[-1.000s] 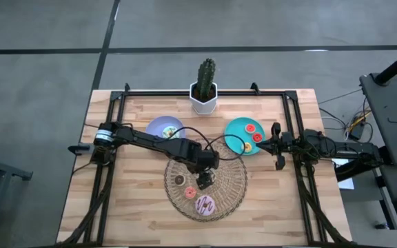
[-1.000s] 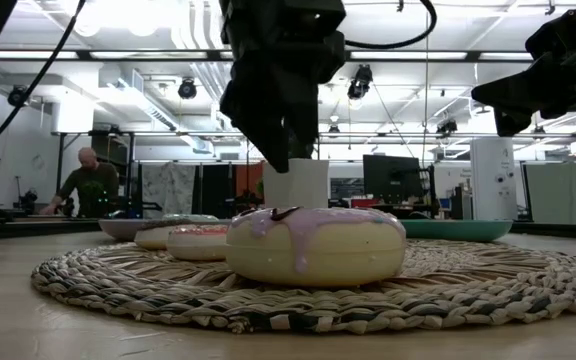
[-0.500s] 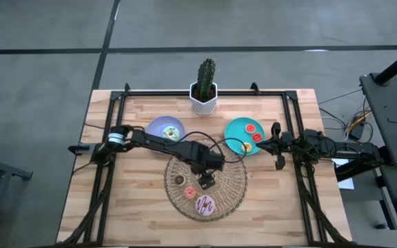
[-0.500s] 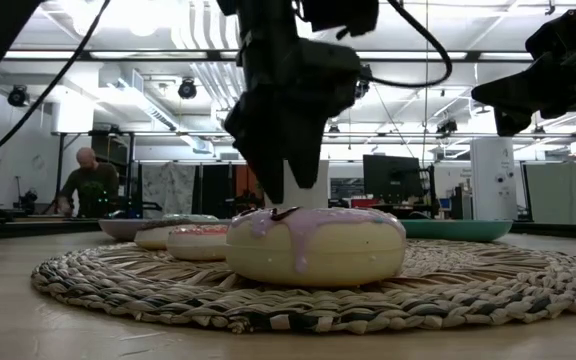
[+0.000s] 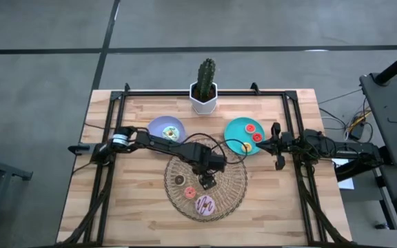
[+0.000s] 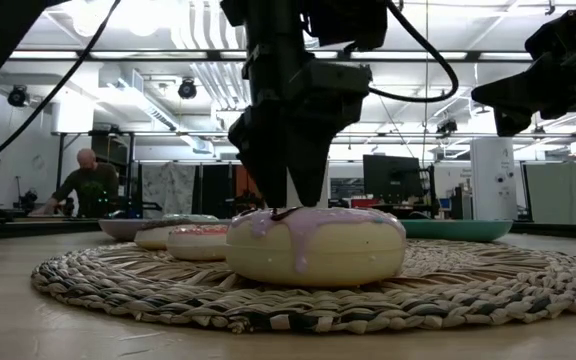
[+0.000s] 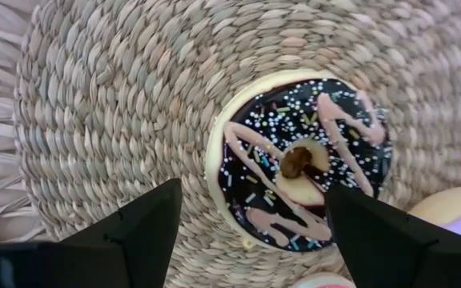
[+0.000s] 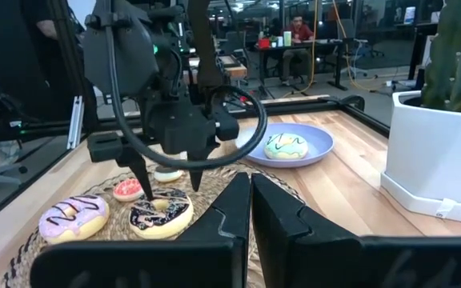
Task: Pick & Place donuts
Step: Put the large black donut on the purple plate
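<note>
My left gripper (image 5: 207,181) hangs open over the middle of the wicker mat (image 5: 231,187). In the left wrist view its fingers stand on either side of the brown donut with pink stripes and sprinkles (image 7: 298,164), just above it and apart from it. This donut (image 8: 161,212) lies flat on the mat beside the pink donut (image 6: 315,243) and a small red one (image 8: 126,190). A tiny dark donut (image 5: 179,180) also lies on the mat. The white-green donut (image 8: 285,146) lies on the lavender plate (image 5: 158,125). My right gripper (image 8: 250,182) waits shut by the teal plate (image 5: 236,128).
The teal plate carries two small red rings (image 5: 253,132) and a yellow one (image 5: 245,146). A cactus in a white pot (image 5: 204,96) stands at the table's far edge. Black rails (image 5: 109,138) frame the table. A person (image 6: 86,185) stands in the room behind.
My left gripper has moved a little toward the table's right and come down over the brown donut, so its fingertips now stand just above the mat. The donuts have not moved.
</note>
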